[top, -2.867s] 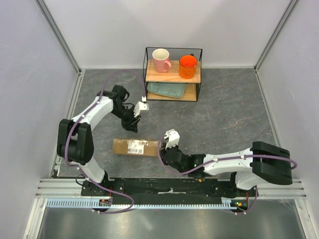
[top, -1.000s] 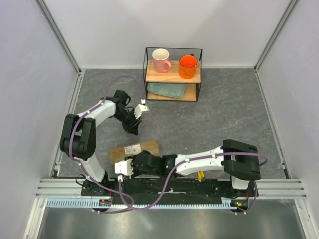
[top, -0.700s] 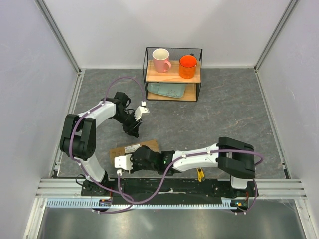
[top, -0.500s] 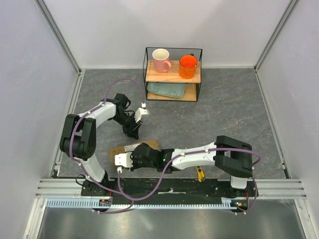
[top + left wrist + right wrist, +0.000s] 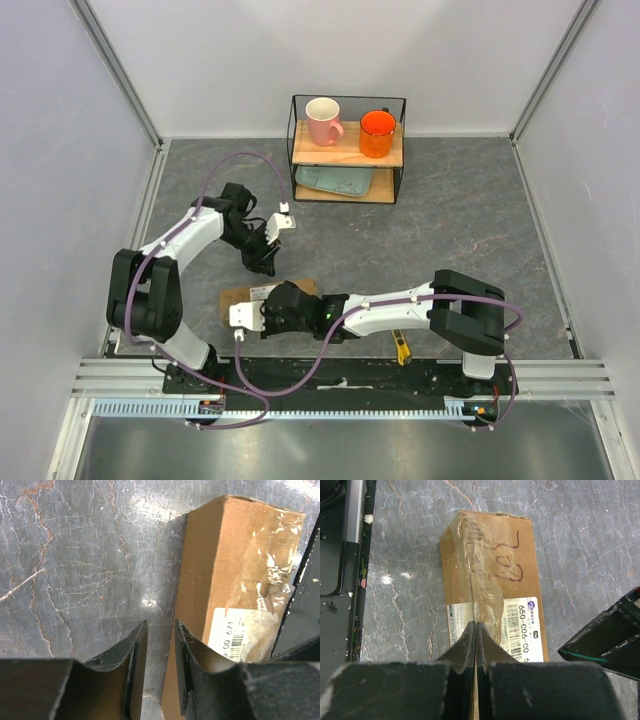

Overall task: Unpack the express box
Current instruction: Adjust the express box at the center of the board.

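The express box (image 5: 233, 298), a flat brown cardboard parcel with a white label, lies near the table's front left, partly under my right arm. My right gripper (image 5: 265, 303) is shut. In the right wrist view its closed tips (image 5: 476, 626) rest over the taped middle seam of the box (image 5: 492, 565), at the label. My left gripper (image 5: 262, 265) hangs at the box's far long edge. In the left wrist view its fingers (image 5: 160, 647) stand a narrow gap apart, over the side edge of the box (image 5: 240, 570), holding nothing.
A yellow utility knife (image 5: 401, 349) lies by the front rail, right of the box. A wire shelf (image 5: 347, 150) at the back holds a pink mug (image 5: 323, 120), an orange mug (image 5: 377, 133) and a teal tray (image 5: 333, 181). The front rail (image 5: 350, 555) runs close beside the box.
My right arm swung left over the box, which slid nearer the front and turned slightly. The knife now lies on the table. My left gripper stayed at the box's far edge.
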`<state>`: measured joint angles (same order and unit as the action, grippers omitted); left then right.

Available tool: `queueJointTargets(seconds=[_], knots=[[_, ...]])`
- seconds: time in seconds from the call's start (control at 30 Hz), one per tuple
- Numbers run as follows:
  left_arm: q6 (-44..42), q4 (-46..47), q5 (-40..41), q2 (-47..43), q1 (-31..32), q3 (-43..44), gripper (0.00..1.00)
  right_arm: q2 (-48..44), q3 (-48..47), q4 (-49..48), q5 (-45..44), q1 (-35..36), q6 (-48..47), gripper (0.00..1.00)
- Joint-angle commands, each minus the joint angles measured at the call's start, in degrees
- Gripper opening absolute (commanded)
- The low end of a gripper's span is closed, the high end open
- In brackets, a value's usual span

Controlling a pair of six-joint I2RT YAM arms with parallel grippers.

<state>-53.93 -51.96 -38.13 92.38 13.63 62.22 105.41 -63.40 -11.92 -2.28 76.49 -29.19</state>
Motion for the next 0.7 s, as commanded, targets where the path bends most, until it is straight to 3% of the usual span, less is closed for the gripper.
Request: queueJointTargets(seconds=[0.0, 0.37, 0.67], knots=[[-2.8, -2.2, -1.4, -4.3, 0.1, -0.1, 0.35, -0.7, -2.2, -0.3, 0.4, -0.5, 1.6, 0.00], [-7.1, -2.7, -0.5, -14.7, -7.5, -4.0, 0.39, -6.4, 0.3, -3.3, -4.6, -2.2, 2.5, 0.00], [-11.1, -5.5, -7.2, -21.8, -10.6, -7.6, 0.42, -10.2, 2.4, -5.8, -7.3, -2.8, 3.6, 0.00]])
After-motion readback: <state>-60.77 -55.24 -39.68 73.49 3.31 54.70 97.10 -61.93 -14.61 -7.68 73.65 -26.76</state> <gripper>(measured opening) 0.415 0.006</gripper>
